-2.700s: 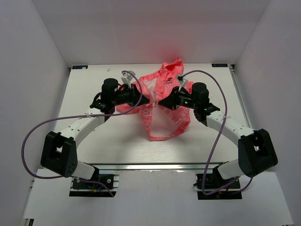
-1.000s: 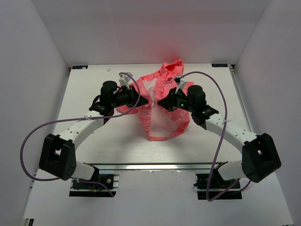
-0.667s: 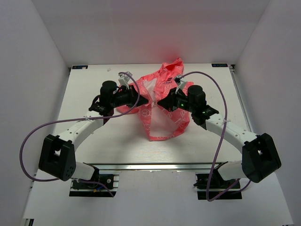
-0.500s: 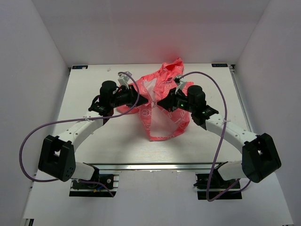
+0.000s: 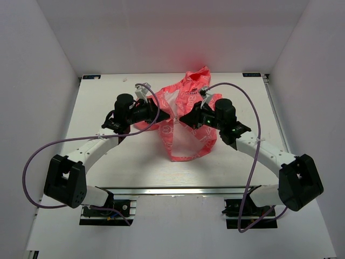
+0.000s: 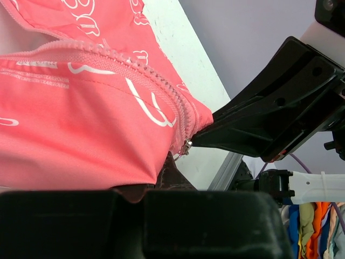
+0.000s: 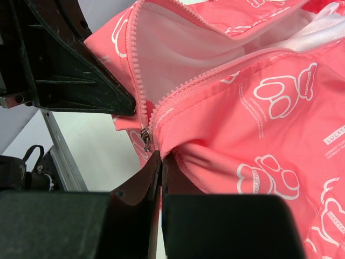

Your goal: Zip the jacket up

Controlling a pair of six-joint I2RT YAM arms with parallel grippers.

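The coral-pink jacket (image 5: 186, 116) with white print hangs bunched between both arms above the white table. My left gripper (image 5: 173, 115) is shut on the jacket's fabric just beside the zipper's lower end. My right gripper (image 5: 181, 116) is shut on the facing front edge. In the left wrist view the zipper teeth (image 6: 135, 73) run down to the small metal slider (image 6: 187, 146), close to the right gripper's black finger (image 6: 259, 127). In the right wrist view the jacket (image 7: 253, 81) is open above the slider (image 7: 145, 137), its white lining (image 7: 178, 59) showing; my fingertips (image 7: 171, 162) pinch fabric just beneath.
The white table (image 5: 108, 156) is walled by grey panels on three sides. Purple cables (image 5: 253, 124) loop from both wrists. The jacket's lower part (image 5: 186, 151) trails on the table toward the near edge; its hood end (image 5: 197, 78) lies toward the back.
The right gripper has barely moved; both grippers keep their hold on the jacket. The jacket has barely moved.
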